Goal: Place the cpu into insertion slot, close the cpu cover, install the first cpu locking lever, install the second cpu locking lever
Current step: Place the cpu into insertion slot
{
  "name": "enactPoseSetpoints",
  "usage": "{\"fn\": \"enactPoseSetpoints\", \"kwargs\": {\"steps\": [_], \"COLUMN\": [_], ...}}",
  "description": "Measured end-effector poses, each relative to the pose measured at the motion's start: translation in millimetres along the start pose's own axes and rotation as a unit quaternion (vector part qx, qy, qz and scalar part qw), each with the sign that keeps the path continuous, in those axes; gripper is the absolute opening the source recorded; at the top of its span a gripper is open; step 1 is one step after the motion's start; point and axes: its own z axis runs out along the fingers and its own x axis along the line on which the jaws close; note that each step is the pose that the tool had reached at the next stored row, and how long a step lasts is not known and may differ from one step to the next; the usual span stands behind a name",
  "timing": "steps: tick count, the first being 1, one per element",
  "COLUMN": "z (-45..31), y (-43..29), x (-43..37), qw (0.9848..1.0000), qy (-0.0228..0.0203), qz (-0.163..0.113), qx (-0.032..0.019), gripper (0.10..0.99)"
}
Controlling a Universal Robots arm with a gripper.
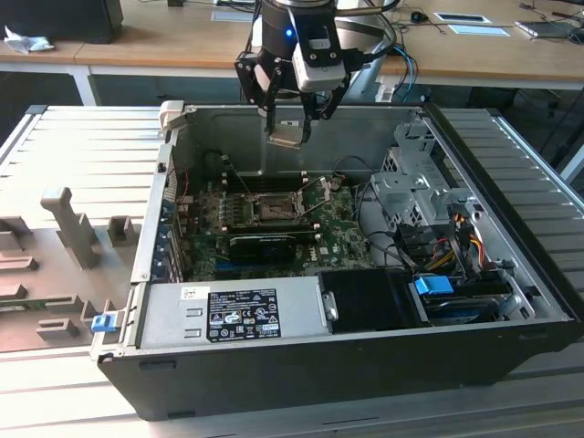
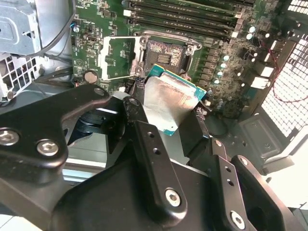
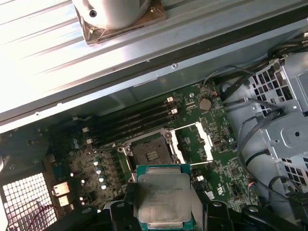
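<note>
Hanging wrist-down over the open computer case (image 1: pixel 274 365), pinching the cpu (image 3: pixel 163 199) between the fingers (image 2: pixel 144 144), well above the bare insertion slot (image 3: pixel 148 153) and flipped-open cpu cover (image 3: pixel 206 143); power-supply label (image 1: pixel 242 315) print illegible.

Label (image 1: pixel 242 315) on power supply (image 1: pixel 297 315): print too small to read

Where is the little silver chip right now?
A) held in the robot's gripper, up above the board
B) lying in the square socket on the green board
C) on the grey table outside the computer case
A: the gripper is shut on the cpu above the open case, and the insertion slot below is empty.
</note>
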Motion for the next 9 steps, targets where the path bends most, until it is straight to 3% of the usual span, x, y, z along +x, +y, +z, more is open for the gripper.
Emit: {"fn": "enactPoseSetpoints", "kwargs": {"steps": [9], "z": [0.0], "y": [0.0], "x": [0.0], "qw": [0.9998], "qy": [-0.0020], "qz": [0.021], "qx": [-0.0005], "gripper": [0.529]}}
